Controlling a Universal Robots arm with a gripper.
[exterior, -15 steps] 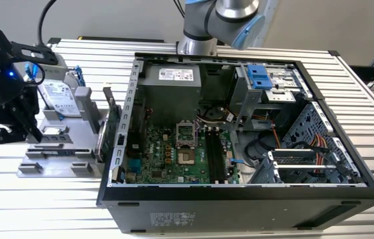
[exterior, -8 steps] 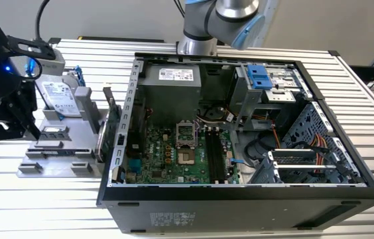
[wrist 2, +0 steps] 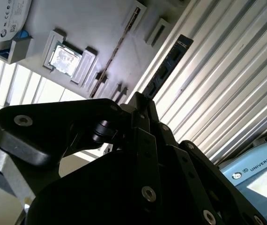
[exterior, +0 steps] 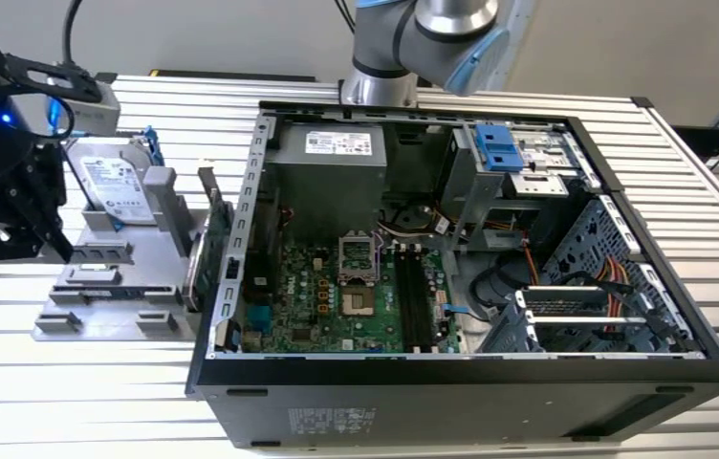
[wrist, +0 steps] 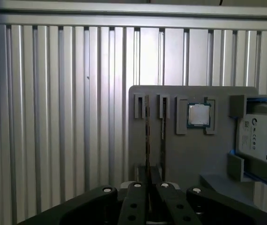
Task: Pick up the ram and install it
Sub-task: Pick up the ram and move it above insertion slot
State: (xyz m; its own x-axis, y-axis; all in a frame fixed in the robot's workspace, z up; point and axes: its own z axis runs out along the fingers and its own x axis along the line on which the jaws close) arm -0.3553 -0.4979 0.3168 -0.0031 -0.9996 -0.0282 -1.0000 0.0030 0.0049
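Note:
The ram point(wrist 2: 167, 67) shows in the second wrist view as a dark, narrow stick reaching out from between the black fingers of my gripper point(wrist 2: 143, 100), which is shut on its near end. Seen edge-on in the first wrist view, the ram point(wrist: 147, 140) is a thin line running into the gripper point(wrist: 149, 185). It hangs over the grey parts holder point(wrist: 189, 154). In the exterior view my gripper point(exterior: 28, 239) is at the far left, beside the holder point(exterior: 104, 320) and well away from the open computer case point(exterior: 462, 239).
A second thin stick point(wrist: 163, 136) stands in a holder slot. A small silver chip point(wrist: 199, 114), a hard drive point(exterior: 118, 186) and a taller green card point(exterior: 215, 244) also rest on the holder. Long black memory slots point(exterior: 412, 296) lie on the motherboard. The ribbed metal table point(exterior: 66, 392) surrounds everything.

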